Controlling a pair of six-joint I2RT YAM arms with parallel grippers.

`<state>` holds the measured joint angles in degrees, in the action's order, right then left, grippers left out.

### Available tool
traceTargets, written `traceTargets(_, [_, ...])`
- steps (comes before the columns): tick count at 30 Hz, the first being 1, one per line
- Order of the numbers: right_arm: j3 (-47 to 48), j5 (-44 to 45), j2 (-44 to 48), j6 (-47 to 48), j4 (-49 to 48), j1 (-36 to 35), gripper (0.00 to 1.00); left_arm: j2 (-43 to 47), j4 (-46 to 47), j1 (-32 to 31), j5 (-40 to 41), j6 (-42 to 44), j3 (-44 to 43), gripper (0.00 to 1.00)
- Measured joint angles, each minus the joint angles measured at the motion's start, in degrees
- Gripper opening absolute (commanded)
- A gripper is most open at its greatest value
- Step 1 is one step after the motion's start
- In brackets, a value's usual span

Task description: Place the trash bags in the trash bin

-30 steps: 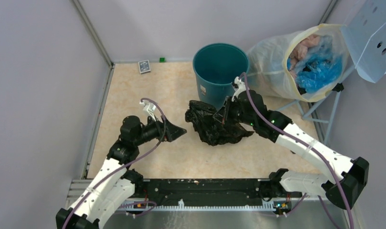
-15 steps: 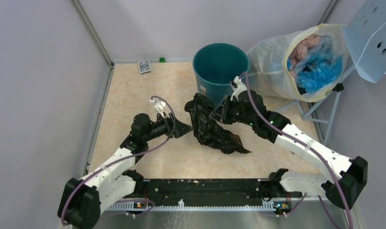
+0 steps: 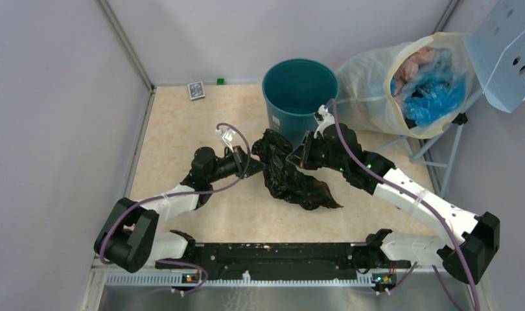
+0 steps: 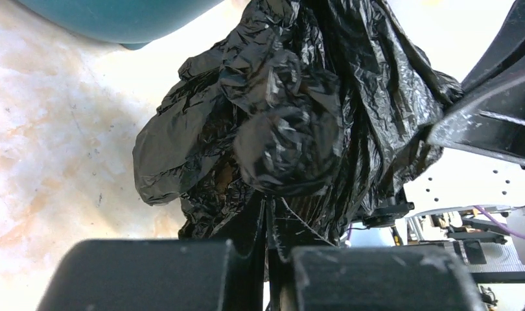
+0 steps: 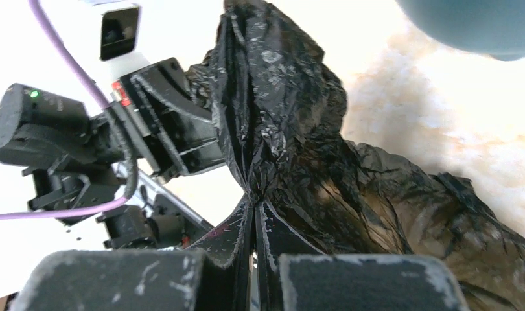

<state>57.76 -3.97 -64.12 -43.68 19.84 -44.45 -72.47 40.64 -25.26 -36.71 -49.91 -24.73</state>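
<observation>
The black crinkled trash bag (image 3: 292, 175) hangs lifted between both arms in the middle of the floor, its lower end trailing on the surface. My left gripper (image 3: 258, 166) is shut on the bag's left edge; in the left wrist view the jaws (image 4: 268, 206) pinch the glossy plastic (image 4: 292, 116). My right gripper (image 3: 297, 157) is shut on the bag's upper right part, and its wrist view shows plastic (image 5: 292, 149) gathered at the fingertips (image 5: 255, 202). The teal trash bin (image 3: 299, 91) stands upright just behind the bag, open and apparently empty.
A large translucent sack (image 3: 409, 81) with blue and pink contents leans at the back right beside a perforated white panel (image 3: 506, 52). A small dark card (image 3: 196, 90) and a green cube (image 3: 220, 81) lie at the back wall. Walls close in left and behind.
My left arm has reached right to the bag and its gripper went from open to shut on the bag's edge. My right gripper has stayed shut on the bag.
</observation>
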Motion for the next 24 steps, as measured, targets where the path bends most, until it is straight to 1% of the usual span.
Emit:
traceTargets(3, [0.04,4.61,0.57,0.61,2.82,0.0,0.0,-0.42,-0.37,0.55,-0.09,0.04,0.0,0.0])
traceTargets(6, [0.15,11.43,2.23,2.54,6.69,0.02,0.0,1.51,-5.33,1.9,1.68,1.29,-0.02,0.0])
traceTargets(7, [0.24,13.4,2.8,3.26,7.78,0.02,0.03,2.38,-7.34,2.34,2.1,2.01,-0.02,0.0])
traceTargets(8, [0.5,16.28,3.45,4.81,9.05,0.02,0.11,3.41,-9.29,2.73,2.69,2.56,-0.02,0.0])
traceTargets(9, [0.55,17.55,3.74,5.73,9.42,0.02,0.16,4.61,-11.39,3.1,3.21,3.3,-0.02,0.0])
traceTargets(12, [1.36,21.7,3.89,10.36,11.5,0.02,0.23,7.8,-16.39,3.54,4.0,4.98,-0.02,0.0])
traceTargets(13, [1.77,22.67,3.58,12.13,12.13,0.04,0.3,8.72,-18.47,3.52,4.02,5.42,-0.24,0.0])
traceTargets(15, [2.62,23.34,2.86,15.32,13.55,0.04,0.48,9.68,-22.01,3.52,3.98,6.1,-1.11,0.0])
traceTargets(16, [2.78,23.28,2.67,16.68,13.9,-0.04,0.54,10.05,-24.0,3.52,3.98,6.34,-1.88,0.0])
traceTargets(17, [2.78,23.19,2.6,18.84,14.16,-0.52,0.56,10.4,-25.86,3.52,3.98,6.4,-2.75,0.0])
traceTargets(19, [2.71,22.99,2.78,21.79,14.36,-2.03,0.58,11.17,-28.92,3.52,3.96,6.36,-4.57,0.0])
traceTargets(22, [2.67,21.07,3.98,25.94,13.84,-6.32,0.62,11.89,-31.91,3.52,3.76,6.05,-7.28,0.0])
traceTargets(24, [2.67,19.89,5.05,27.96,13.14,-9.11,0.7,11.98,-33.05,3.52,3.32,5.25,-8.85,0.0])
